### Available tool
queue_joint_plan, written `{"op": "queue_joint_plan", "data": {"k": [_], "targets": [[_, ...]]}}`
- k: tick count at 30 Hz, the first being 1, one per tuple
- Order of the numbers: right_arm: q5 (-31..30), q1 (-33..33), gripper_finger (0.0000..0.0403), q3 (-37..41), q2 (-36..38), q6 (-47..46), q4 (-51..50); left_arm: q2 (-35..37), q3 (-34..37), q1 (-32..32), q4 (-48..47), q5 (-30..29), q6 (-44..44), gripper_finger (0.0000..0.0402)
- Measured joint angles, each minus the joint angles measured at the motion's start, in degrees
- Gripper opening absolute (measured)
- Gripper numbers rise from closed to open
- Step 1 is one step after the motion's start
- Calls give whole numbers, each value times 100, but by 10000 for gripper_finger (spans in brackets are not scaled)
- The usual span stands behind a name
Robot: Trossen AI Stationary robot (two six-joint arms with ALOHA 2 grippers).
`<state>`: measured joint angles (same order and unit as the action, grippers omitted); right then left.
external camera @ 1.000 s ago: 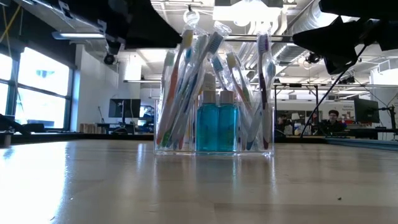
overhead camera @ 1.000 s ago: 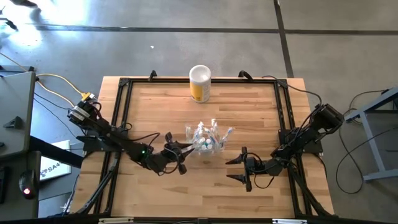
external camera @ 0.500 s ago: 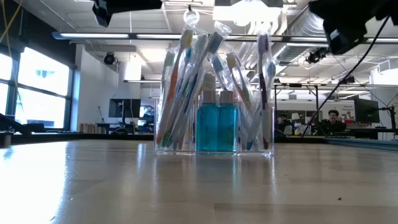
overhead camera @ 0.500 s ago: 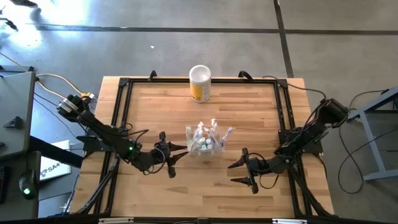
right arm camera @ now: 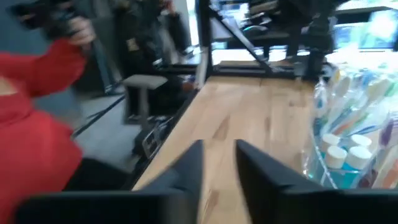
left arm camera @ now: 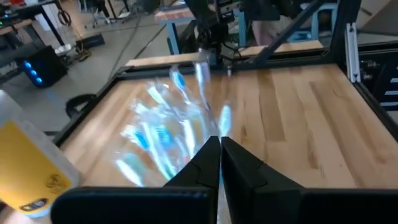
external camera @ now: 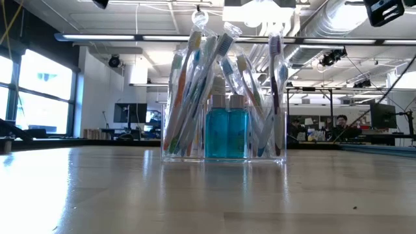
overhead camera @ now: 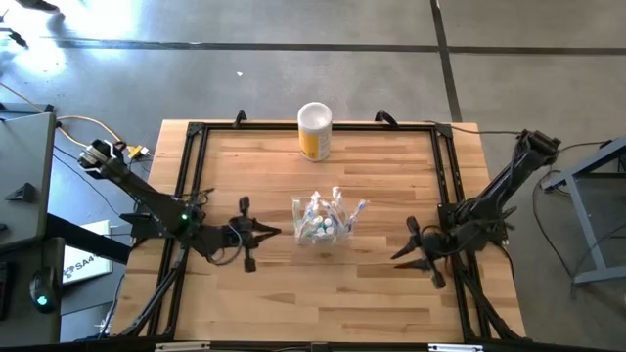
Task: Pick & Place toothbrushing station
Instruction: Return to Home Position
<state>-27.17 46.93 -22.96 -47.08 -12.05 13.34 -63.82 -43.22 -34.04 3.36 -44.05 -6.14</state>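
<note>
Yellow canister [overhead camera: 314,132] (white-topped) stands on wooden table [overhead camera: 323,293].

The right arm's two dark jaws stood apart, a strip of pale wooden bench [right arm camera: 261,118] showing between them. Off to one side, near the jaws but not touching them, stood a small clear plastic holder [right arm camera: 314,165] crowded with thin, pale and blue translucent toothbrushes [right arm camera: 354,99]. Four white-capped tubes [right arm camera: 339,155] sat low inside it. A black metal frame rail [right arm camera: 180,115] ran along the bench's edge. Beyond that edge lay a blurred red shape [right arm camera: 31,124], too smeared to identify. A dark upright post [right arm camera: 204,37] stood far behind.
</note>
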Motion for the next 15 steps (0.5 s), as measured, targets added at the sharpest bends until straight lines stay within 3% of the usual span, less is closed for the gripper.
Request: {"op": "queue_joint_plan", "data": {"k": [3,8,15], "targets": [[738,-265,18,0,743,114,-644,412,0,138,-316,187,153,2],[1364,-773,3,0,1639,319,-1522,1195,-2,694,-1189,715,80,1],[2029,-1486,3,0,2100,868,-1808,2152,-2,1723,-2211,1525,-121,0]]}}
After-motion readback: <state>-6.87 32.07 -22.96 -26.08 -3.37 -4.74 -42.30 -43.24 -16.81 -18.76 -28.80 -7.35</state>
